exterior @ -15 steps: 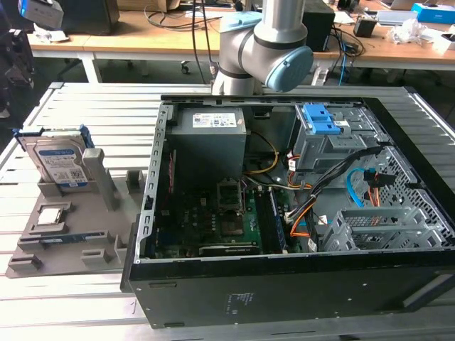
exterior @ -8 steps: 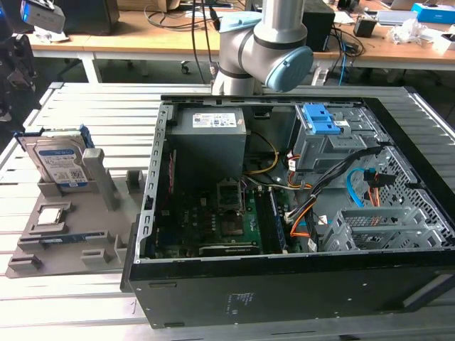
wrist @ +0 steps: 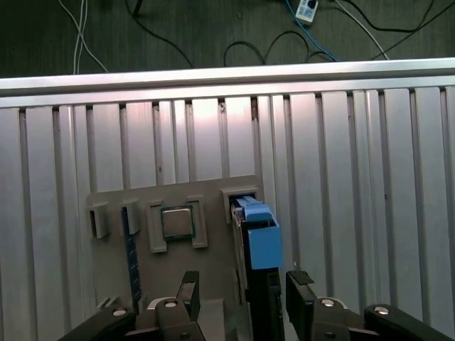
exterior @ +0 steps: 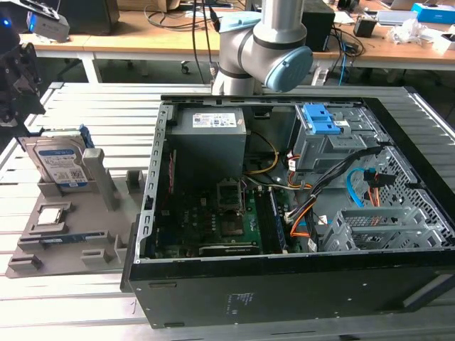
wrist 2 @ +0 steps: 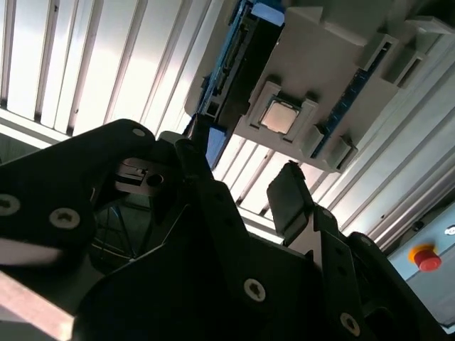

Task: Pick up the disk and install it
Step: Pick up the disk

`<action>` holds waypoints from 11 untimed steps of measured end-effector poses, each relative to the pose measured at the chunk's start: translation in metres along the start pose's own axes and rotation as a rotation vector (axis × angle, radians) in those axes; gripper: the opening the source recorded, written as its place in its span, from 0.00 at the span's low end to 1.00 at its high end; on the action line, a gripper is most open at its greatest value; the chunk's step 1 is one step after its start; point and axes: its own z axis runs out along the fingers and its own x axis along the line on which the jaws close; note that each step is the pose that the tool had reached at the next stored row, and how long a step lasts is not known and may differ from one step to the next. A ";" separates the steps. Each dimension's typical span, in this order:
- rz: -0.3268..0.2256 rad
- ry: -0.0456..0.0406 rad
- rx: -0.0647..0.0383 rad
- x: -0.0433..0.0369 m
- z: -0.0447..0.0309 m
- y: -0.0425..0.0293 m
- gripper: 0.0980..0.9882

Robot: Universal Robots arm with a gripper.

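Tool (wrist: 244,295) hangs wide open, holding nothing, over one upright disk (wrist: 259,245); one processor chip (wrist: 176,222) lies beside it.

We find the disk (wrist: 259,241) standing upright in the grey holder (wrist: 210,192), with narrow room on both flanks where the spread fingers of the gripper (wrist: 243,281) straddle it. A holder post (exterior: 99,177) stands just beside it. Within the case (exterior: 284,284), cables (exterior: 341,167) cross before the drive cage (exterior: 320,142).

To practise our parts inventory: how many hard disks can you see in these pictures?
1. The disk stands on edge in the grey holder at the exterior view's left, beneath the open end effector. Others may be hidden inside the computer case.
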 end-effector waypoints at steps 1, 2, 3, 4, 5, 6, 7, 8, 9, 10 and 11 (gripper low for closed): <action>-0.001 0.0001 0.000 -0.0020 0.0014 0.0005 0.56; -0.002 0.0001 0.000 -0.0042 0.0026 0.0016 0.56; -0.003 0.0002 0.000 -0.0071 0.0041 0.0037 0.56; -0.004 0.0001 0.000 -0.0091 0.0052 0.0054 0.56; -0.008 0.0004 0.000 -0.0113 0.0077 0.0089 0.56; -0.014 0.0005 0.000 -0.0113 0.0093 0.0100 0.56; -0.020 0.0006 0.000 -0.0113 0.0105 0.0104 0.56; -0.026 0.0008 0.000 -0.0112 0.0118 0.0107 0.56; -0.040 0.0015 0.000 -0.0112 0.0149 0.0108 0.56; -0.047 0.0016 -0.001 -0.0112 0.0179 0.0108 0.56; -0.050 0.0017 -0.001 -0.0111 0.0200 0.0107 0.56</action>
